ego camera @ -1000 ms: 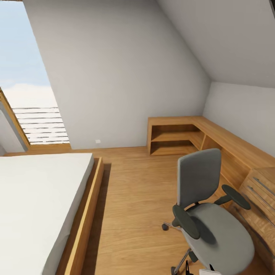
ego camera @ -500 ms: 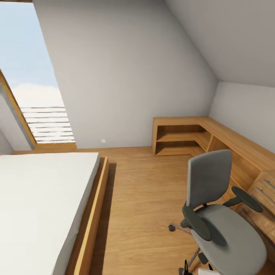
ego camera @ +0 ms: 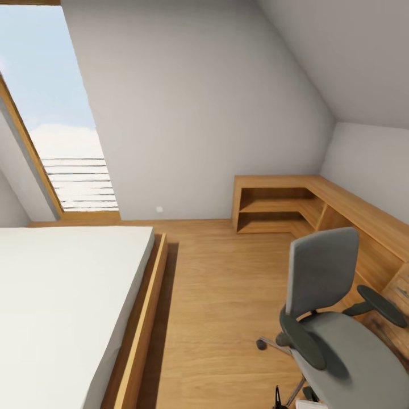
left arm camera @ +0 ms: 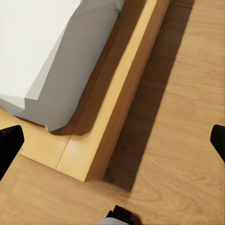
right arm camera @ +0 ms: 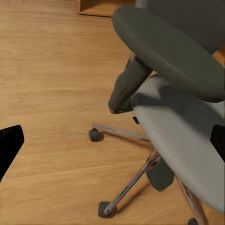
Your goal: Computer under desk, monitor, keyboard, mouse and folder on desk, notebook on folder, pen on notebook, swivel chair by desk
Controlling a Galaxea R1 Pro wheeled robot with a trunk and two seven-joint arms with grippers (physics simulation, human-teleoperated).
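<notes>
Your head camera looks down from high across the wooden floor (ego camera: 221,295) toward the far wall. The left wrist camera faces the bed (left arm camera: 47,56) corner closely; the right wrist sits near the swivel chair (right arm camera: 178,93), shared with the head view.

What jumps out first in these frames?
The swivel chair, grey seat and back with dark armrests, stands at the head view's lower right on the wood floor. A white bed in a wooden frame sits lower left. Behind it a tall slanted window shows sky, and a wooden corner shelf unit runs along the far right wall.
</notes>
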